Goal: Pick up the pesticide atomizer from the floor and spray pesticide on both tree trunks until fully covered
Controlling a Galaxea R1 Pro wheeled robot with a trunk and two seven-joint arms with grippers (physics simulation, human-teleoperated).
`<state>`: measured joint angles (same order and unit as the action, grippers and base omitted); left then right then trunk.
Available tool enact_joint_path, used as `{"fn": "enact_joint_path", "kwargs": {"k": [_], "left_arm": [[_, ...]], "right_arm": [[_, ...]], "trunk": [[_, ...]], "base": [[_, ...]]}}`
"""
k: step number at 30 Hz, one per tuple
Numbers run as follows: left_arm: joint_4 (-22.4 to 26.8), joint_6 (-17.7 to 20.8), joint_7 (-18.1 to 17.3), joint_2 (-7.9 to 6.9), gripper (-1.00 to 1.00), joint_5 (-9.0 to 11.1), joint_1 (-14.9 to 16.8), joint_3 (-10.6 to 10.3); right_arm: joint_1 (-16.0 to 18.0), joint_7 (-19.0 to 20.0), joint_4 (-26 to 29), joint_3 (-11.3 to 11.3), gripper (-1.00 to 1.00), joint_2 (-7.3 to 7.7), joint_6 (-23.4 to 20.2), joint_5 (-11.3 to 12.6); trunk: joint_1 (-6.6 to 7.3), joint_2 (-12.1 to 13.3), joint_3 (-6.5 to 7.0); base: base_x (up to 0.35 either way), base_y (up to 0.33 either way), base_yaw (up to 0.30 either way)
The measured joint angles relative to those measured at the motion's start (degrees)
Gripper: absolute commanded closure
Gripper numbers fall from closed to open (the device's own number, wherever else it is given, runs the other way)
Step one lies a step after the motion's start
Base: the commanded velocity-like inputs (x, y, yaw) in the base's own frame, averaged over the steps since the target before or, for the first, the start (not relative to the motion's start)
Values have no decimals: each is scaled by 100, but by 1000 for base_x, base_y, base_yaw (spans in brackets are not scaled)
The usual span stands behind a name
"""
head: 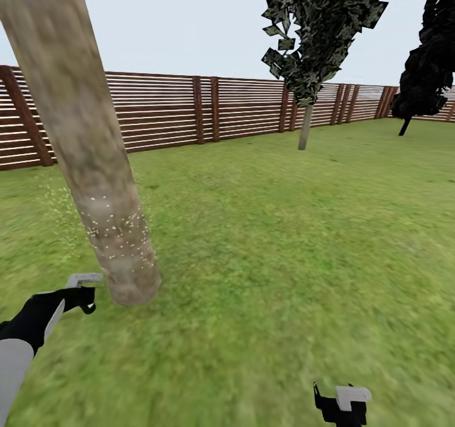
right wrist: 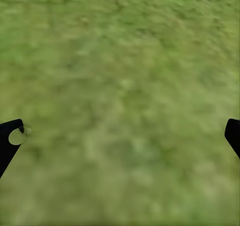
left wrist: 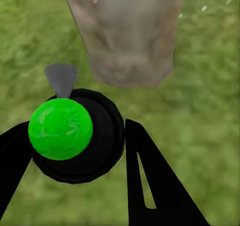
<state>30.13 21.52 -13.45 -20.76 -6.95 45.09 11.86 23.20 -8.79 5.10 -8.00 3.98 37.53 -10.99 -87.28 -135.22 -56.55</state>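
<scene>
The pesticide atomizer [left wrist: 67,131] is clamped in the left tool [left wrist: 75,151], nozzle aimed at the near tree trunk [head: 95,162], whose lower part is speckled with white droplets. The upper trunk looks bare, and the far tree [head: 306,127] by the fence [head: 164,111] appears untreated. The right tool [right wrist: 120,136] is held wide open, empty, over grass [head: 284,237]

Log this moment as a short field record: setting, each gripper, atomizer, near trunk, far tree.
setting: grass lawn ringed by a brown slat fence
left gripper: shut on the atomizer, beside the near trunk's base
atomizer: green top, grey nozzle aimed toward the trunk
near tree trunk: thick, leaning, white droplets speckling its lower part
right gripper: open, empty, over grass
far tree: by the fence; spray state too small to tell
</scene>
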Motion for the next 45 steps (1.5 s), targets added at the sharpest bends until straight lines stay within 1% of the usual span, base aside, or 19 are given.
{"fn": "enact_joint_path", "kwargs": {"k": [11,13,14,15,17,19,20,22,23,24,28,31,32,33,34,37,39,43,45], "left_arm": [[-91,-151,-38,18,100,13,-65,-30],[-95,-672,-682,10,100,6,-238,-261],[-97,-1015,-1285,-5,100,-11,-371,-420],[-95,-1225,-1629,-16,100,-96,-451,-463],[-97,-1675,-2476,-24,100,-792,-576,-491],[-99,-2059,-3465,3,100,-1725,-622,-483],[-98,-2125,-3702,24,100,-1916,-628,-476],[-97,-2160,-3887,97,100,-2017,-632,-581],[-92,-2164,-3983,133,100,-2041,-630,-973],[-89,-2162,-4017,153,100,-2044,-626,-1196],[-87,-2149,-4049,220,100,-2056,-624,-1394],[-61,-2102,-4045,283,100,-2061,-617,-1939],[-61,-2093,-4042,317,100,-2063,-617,-2074],[-68,-2088,-4038,364,100,-2070,-616,-2172],[-63,-2073,-4036,404,100,-2073,-616,-2281],[-20,-1873,-4017,607,100,-2072,-585,-2474],[-6,-1789,-4014,655,100,-2096,-582,-2488],[-18,-1719,-4008,971,100,-2784,-586,-2582],[-21,-1717,-4007,1048,100,-2865,-594,-2593]], "right_arm": [[0,9,17,9,-100,-33,-6,-2],[5,24,68,245,-100,-21,-19,-141],[9,76,341,563,-100,-24,-41,-418],[10,217,593,725,-100,-34,-117,-624],[19,1008,1040,878,-100,-60,-617,-926],[199,2547,1587,920,-100,-76,-1205,-1020],[387,3243,1826,925,-100,-92,-1489,-1032],[712,4260,2024,928,-100,-171,-1877,-1035],[892,4954,2087,929,-100,-205,-2009,-1035],[975,5275,2107,931,-100,-218,-2049,-1042],[1027,5515,2134,952,-100,-226,-2073,-1053],[1028,5533,2120,967,-100,-224,-2060,-1058],[1028,5538,2119,971,100,-234,-2058,-1063],[1028,5545,2119,986,100,-269,-2057,-1067],[1028,5577,2118,1190,100,-303,-2055,-1087],[1028,5606,2140,1993,100,-331,-2055,-1107],[1028,5607,2161,2073,100,-341,-2056,-1107],[1028,5624,2363,2124,100,-521,-2056,-1101],[1028,5625,2379,2127,100,-593,-2060,-1106]], "trunk": [[0,0,0],[0,0,0],[0,0,0],[0,0,0],[0,0,0],[0,0,0],[0,0,1],[0,0,1],[0,0,1],[0,0,0],[0,0,0],[0,0,0],[0,0,0],[0,0,0],[0,0,0],[0,0,0],[0,0,0],[0,0,0],[0,0,0]], "base": [[-145,-152,0],[-343,-1,0],[-344,0,0],[-344,0,0],[-341,0,0],[-262,0,0],[-166,0,0],[-59,0,0],[-12,0,0],[-6,0,0],[0,0,0],[0,0,0],[0,0,0],[0,0,0],[0,0,0],[0,0,0],[0,0,0],[0,0,0],[0,0,0]]}}
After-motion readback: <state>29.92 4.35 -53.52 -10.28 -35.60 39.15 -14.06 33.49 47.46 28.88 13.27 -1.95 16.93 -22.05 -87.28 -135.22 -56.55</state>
